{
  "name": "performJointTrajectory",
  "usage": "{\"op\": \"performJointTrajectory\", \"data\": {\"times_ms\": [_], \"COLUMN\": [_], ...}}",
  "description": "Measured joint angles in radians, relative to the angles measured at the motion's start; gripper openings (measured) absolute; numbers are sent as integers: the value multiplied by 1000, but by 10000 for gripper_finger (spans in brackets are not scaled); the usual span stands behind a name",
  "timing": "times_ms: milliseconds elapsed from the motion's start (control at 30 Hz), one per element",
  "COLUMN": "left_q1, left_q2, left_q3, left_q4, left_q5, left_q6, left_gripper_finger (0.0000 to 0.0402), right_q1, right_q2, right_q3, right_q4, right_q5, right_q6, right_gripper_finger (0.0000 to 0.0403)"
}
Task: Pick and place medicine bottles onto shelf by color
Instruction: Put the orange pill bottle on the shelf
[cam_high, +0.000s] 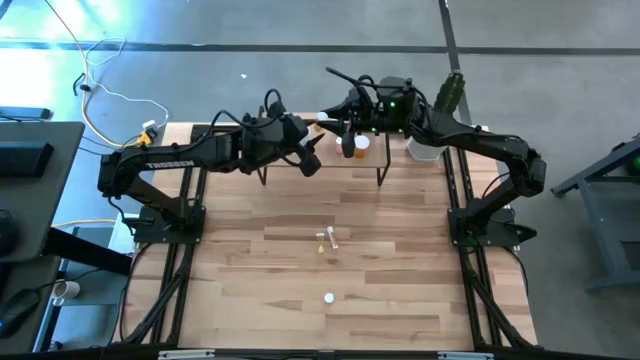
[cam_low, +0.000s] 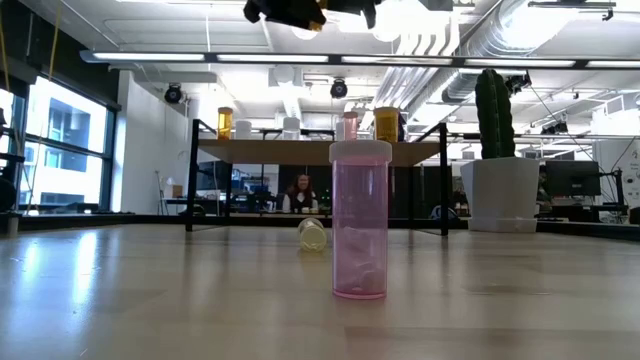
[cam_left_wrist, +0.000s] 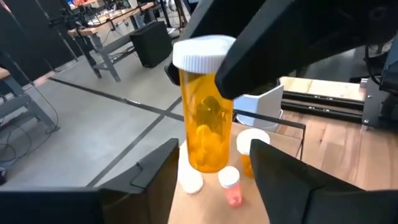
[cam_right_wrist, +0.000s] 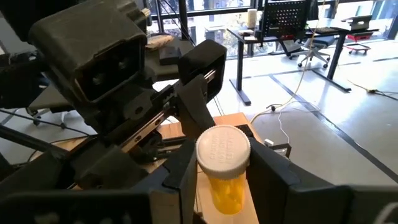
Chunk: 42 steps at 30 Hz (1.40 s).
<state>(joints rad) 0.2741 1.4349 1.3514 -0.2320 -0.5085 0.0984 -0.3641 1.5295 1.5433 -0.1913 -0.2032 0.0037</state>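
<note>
Bottles first, from the high view: your right claw (cam_high: 348, 128) hangs over the shelf (cam_high: 372, 160) at the far end of the bench (cam_high: 250, 270), with the left claw (cam_high: 310, 158) close beside it. A pale bottle (cam_high: 322, 241) lies on its side mid-bench and a small cap-like piece (cam_high: 328, 297) sits nearer you.

Low view: a pink bottle (cam_low: 360, 220) stands upright in the foreground, the tipped one (cam_low: 312, 234) behind it, and amber bottles (cam_low: 386, 124) already line the shelf top (cam_low: 320, 150).

Left wrist view: the right claw's dark fingers pinch an orange bottle (cam_left_wrist: 205, 118) just below its white cap, over a white jar (cam_left_wrist: 251, 140) and a tiny pink vial (cam_left_wrist: 230, 180). Your left claw (cam_left_wrist: 214, 171) is released, holding nothing.

Right wrist view: the right claw (cam_right_wrist: 222, 180) is clenched on that orange bottle (cam_right_wrist: 224, 180), cap up.

Judge these as light, stiff, smooth plastic: slippery and easily toppled. Grip the barrel under the cap ridge, squarely, and set down gently among the neighbours.
</note>
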Motion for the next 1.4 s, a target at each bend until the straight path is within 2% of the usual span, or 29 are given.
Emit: {"op": "performJointTrajectory", "data": {"times_ms": [167,500,733,1133,1400], "left_q1": [0,2,-2,-9,-7], "left_q2": [-18,-109,-210,-398,-471], "left_q3": [0,-1,-1,0,0], "left_q4": [-44,-153,-234,-383,-443], "left_q5": [-26,-34,-26,145,163], "left_q6": [-17,-35,-73,-201,-211], "left_gripper_finger": [212,213,212,213,213], "right_q1": [-1,-37,-71,-100,-104], "right_q2": [0,0,37,156,249], "right_q3": [0,0,0,0,0], "right_q4": [0,12,95,161,174], "right_q5": [43,96,97,141,189], "right_q6": [0,0,19,23,52], "right_gripper_finger": [103,103,103,103,103]}}
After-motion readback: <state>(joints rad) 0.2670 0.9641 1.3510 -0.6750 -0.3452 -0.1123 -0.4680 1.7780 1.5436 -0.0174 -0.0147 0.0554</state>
